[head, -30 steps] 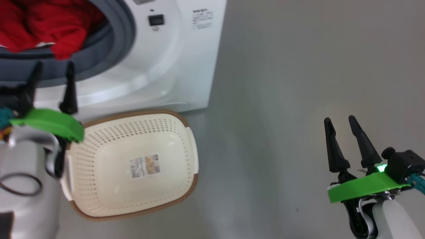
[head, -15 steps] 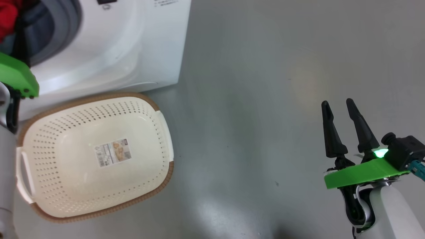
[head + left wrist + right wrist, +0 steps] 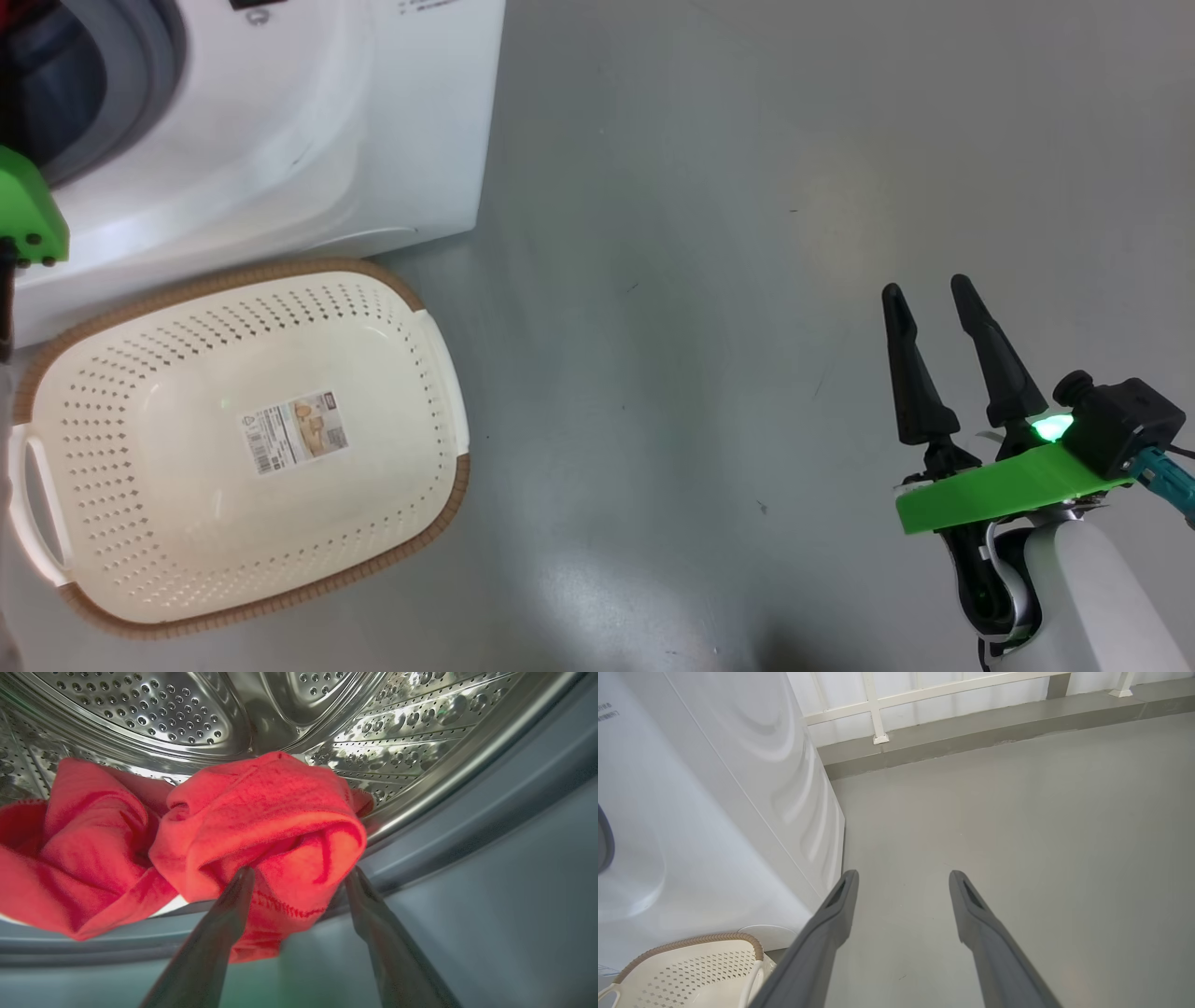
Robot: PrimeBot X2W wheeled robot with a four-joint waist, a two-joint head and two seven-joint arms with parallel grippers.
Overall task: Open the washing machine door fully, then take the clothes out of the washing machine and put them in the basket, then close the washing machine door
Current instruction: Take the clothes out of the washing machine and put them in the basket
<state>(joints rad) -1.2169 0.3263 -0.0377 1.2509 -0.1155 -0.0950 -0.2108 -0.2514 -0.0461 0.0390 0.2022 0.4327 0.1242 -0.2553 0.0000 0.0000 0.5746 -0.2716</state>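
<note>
Overhead, the right pincer (image 3: 926, 287) stood apart and empty, the one basket (image 3: 459, 490) well to its left beside the washing machine (image 3: 327, 140). From the left wrist, the left pincer (image 3: 300, 871), jaws apart, straddled the nearer of two red lumps of clothes (image 3: 261, 812), dead ahead in the drum (image 3: 163, 709). From the right wrist, floor (image 3: 1017, 835) lay ahead.
</note>
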